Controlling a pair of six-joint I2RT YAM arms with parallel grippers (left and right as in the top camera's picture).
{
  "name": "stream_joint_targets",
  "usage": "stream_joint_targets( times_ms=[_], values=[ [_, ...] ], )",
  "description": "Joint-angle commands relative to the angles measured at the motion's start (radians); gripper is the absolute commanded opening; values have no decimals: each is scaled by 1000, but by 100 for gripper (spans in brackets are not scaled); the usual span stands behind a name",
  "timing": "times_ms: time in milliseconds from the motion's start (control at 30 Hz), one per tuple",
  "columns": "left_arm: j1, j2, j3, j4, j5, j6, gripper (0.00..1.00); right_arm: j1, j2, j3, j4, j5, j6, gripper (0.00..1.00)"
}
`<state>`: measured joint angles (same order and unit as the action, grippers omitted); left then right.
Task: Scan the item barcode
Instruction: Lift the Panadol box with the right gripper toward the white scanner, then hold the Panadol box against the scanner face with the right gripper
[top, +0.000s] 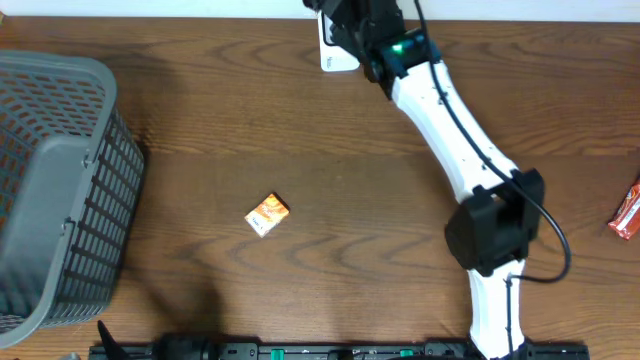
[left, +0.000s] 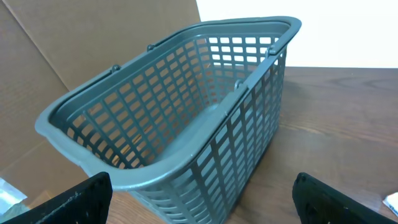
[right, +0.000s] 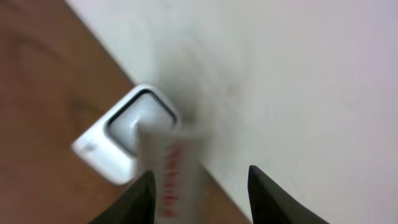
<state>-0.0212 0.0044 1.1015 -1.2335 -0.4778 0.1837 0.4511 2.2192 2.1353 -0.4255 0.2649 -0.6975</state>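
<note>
The right end effector (right: 199, 196) was at the far edge of the tabletop (top: 200, 120), with a slim white packet (right: 166, 186) with red print between its fingers. The packet pointed at the dark window of the white scanner (right: 127, 140), probably so its code could be read. It sat against one finger with a gap to the other, and blur hid whether it was gripped. The left end effector (left: 202, 208) was wide open and empty, facing the grey basket (left: 168, 168), apparently kept clear.
</note>
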Motion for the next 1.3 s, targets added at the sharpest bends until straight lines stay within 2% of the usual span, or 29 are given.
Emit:
stream_joint_targets(
  times_ms=[0,100,233,267,400,433,633,767,1000,1267],
  values=[
    [5,-1,2,-1,-5,-2,93,10,109,10,155,155,-104,41],
    [5,-1,2,-1,-5,-2,93,18,187,10,318,210,-160,43],
    [5,-1,2,-1,-5,-2,93,40,238,10,310,235,-126,66],
    [5,-1,2,-1,-5,-2,93,44,238,10,275,233,-83,73],
    [5,-1,2,-1,-5,-2,93,67,208,11,153,232,29,83],
    [5,-1,2,-1,-5,-2,93,78,177,11,45,215,84,85],
    [5,-1,2,-1,-5,-2,93,29,110,11,-290,-93,135,99],
    [5,-1,2,-1,-5,-2,93,-60,111,11,-321,-146,182,99],
    [5,-1,2,-1,-5,-2,93,-223,138,11,-328,-434,203,99],
    [5,-1,2,-1,-5,-2,93,-228,212,11,-293,-510,203,99]
  ],
)
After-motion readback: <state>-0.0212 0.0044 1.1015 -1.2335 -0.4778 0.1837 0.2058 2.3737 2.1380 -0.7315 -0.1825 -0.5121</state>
